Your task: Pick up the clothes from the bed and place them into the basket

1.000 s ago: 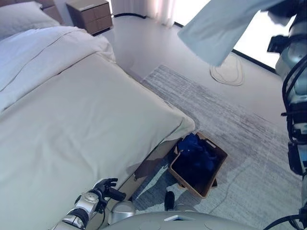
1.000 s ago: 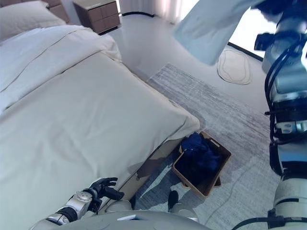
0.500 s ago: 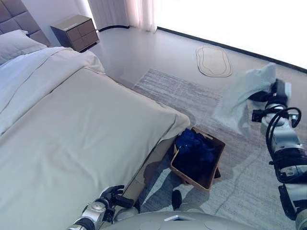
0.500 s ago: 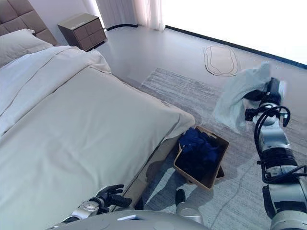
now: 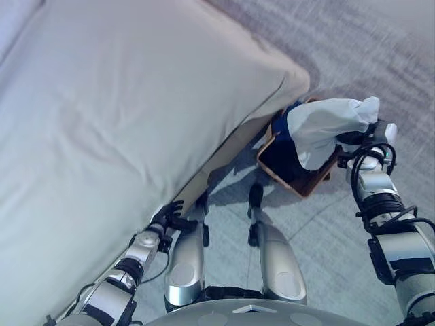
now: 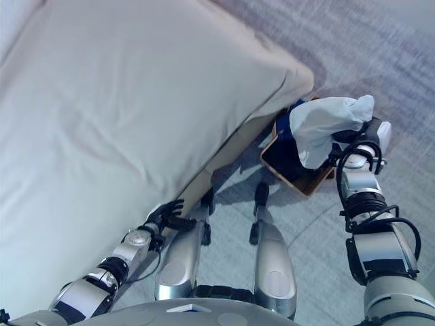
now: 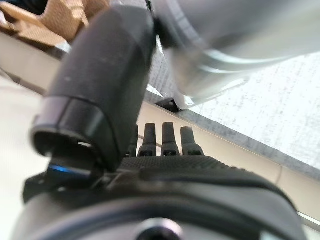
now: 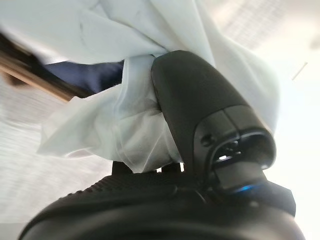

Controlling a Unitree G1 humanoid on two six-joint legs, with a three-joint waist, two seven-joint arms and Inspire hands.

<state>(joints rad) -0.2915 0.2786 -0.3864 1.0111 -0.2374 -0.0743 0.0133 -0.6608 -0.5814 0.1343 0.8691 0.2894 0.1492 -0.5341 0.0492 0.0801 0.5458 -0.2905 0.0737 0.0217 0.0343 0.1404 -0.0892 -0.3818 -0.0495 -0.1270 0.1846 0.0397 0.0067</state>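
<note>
My right hand (image 5: 368,132) is shut on a pale white garment (image 5: 318,126) and holds it just above the brown basket (image 5: 305,185), which stands on the floor at the bed's corner. The garment hangs over the basket's opening and hides most of the dark blue clothes (image 5: 281,125) inside. In the right wrist view my thumb (image 8: 200,100) presses into the white cloth (image 8: 125,135), with blue cloth (image 8: 95,75) past it. My left hand (image 5: 167,217) is open and empty, low beside the bed's edge.
The bed (image 5: 102,102) with its beige cover spans the left and shows no clothes on it. A grey rug (image 5: 380,54) lies under and beyond the basket. Pale floor (image 5: 326,231) runs between the bed and my right arm.
The camera has tilted down. My right hand has come down from high up with the white garment to just above the basket. My left hand stays by the bed's side.
</note>
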